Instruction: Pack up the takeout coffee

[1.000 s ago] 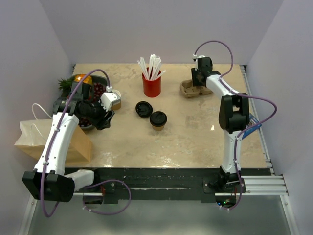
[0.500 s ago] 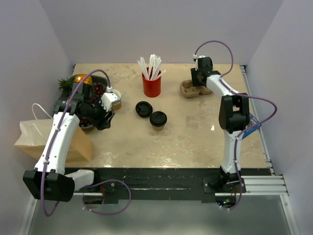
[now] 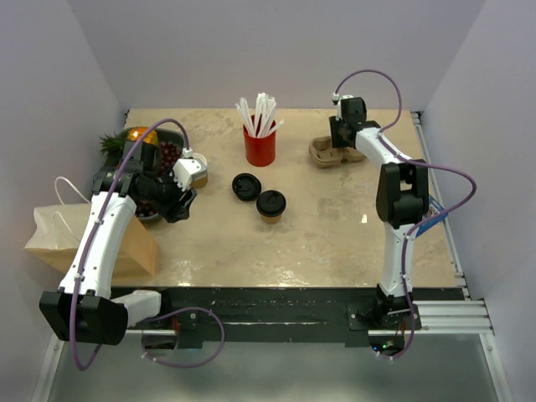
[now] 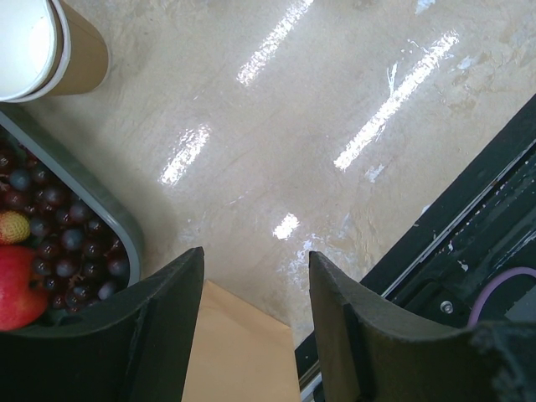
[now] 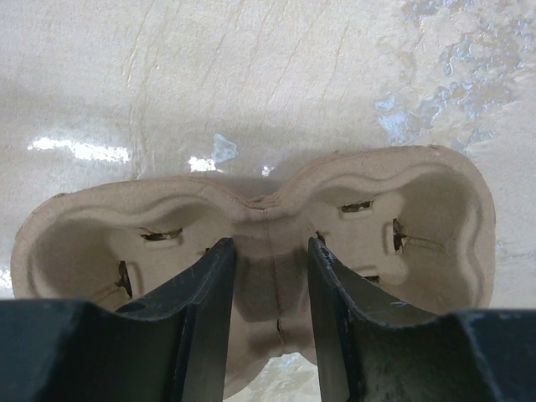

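Beside the takeout coffee [image 3: 271, 203] lies a black lid [image 3: 244, 186].

On the worktop [image 3: 335, 243] the takeout coffee [image 3: 270, 203] stands near the middle, with the loose lid [image 3: 244, 186] just beside it, to the left and a little behind, and the cup with straws [image 3: 260, 146] further behind both. The cup carrier [image 3: 325, 152] lies at the back right, and the right gripper [image 5: 270, 247] is over it, one of its jaws on each side of the ridge between the two pockets. At the left lies the fruit tray [image 4: 84, 188], with the open cup [image 3: 199, 172] just beside its right edge and the paper bag [image 3: 59, 239] in front of it.
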